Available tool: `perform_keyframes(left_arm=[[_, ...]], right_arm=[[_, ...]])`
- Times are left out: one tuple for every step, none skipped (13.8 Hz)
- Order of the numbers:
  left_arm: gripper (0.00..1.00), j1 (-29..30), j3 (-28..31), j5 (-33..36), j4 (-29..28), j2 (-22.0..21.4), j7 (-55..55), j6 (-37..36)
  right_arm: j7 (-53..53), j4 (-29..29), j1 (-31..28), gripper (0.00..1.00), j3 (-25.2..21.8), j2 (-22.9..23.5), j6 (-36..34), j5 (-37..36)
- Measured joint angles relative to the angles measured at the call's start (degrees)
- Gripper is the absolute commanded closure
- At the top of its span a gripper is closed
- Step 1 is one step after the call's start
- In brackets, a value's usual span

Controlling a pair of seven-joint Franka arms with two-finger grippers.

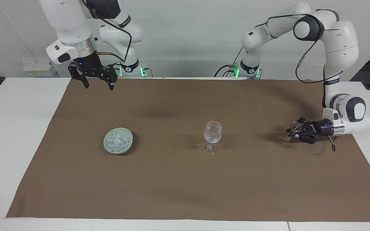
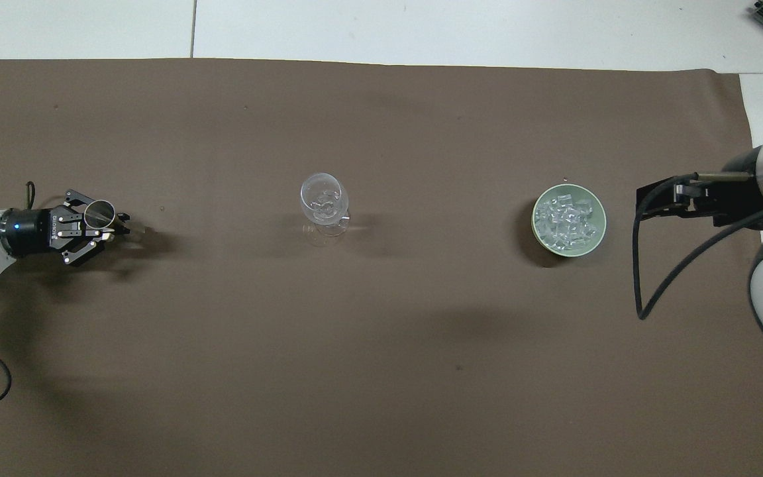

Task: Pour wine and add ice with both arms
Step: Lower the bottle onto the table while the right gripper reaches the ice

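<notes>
So the mat (image 1: pixel 185 192) covered most of the table (image 1: pixel 11 134), and the wine glass (image 1: pixel 213 136) stood upright about mid-mat. The bowl (image 1: pixel 118 145) sat on the mat toward my right arm's end, well apart from the glass, with the ice (image 1: pixel 118 141) heaped in it. My left gripper (image 1: pixel 291 134) was low over the mat at my left arm's end with a small metal jigger in it. My right gripper (image 1: pixel 97 80) hung high over the mat at my right arm's end.
</notes>
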Motion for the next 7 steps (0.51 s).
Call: perform_keyframes(left_arm=[[1.00, 0.00, -0.13, -0.06, -0.01, 1.03, 0.65, 0.00], [1.00, 0.01, -0.19, -0.19, 0.00, 1.89, 1.40, 0.00], [1.00, 0.10, -0.25, -0.61, 0.00, 2.35, 1.80, -0.28], [1.00, 0.18, -0.29, -0.87, 0.01, 2.43, 1.88, -0.29], [1.00, 0.28, -0.37, -1.08, 0.06, 2.42, 1.89, -0.29], [1.00, 0.44, -0.50, -1.15, 0.10, 2.42, 1.89, -0.29], [1.00, 0.55, -0.63, -1.20, 0.13, 2.42, 1.90, -0.29]], right_arm=[[0.00, -0.27, 0.00, 0.00, 0.00, 1.18, 1.85, 0.00], [0.00, -0.56, 0.00, 0.00, -0.01, 2.83, 3.92, 0.00], [0.00, -0.87, 0.00, 0.00, -0.02, 4.49, 5.73, 0.00], [0.00, -1.20, 0.01, 0.00, 0.01, 6.08, 7.50, 0.00], [0.00, -1.58, 0.06, 0.00, 0.06, 7.49, 9.10, 0.00], [0.00, -2.23, 0.12, 0.00, 0.13, 8.59, 10.92, 0.00], [0.00, -3.40, 0.18, 0.00, 0.19, 9.43, 13.40, 0.00]])
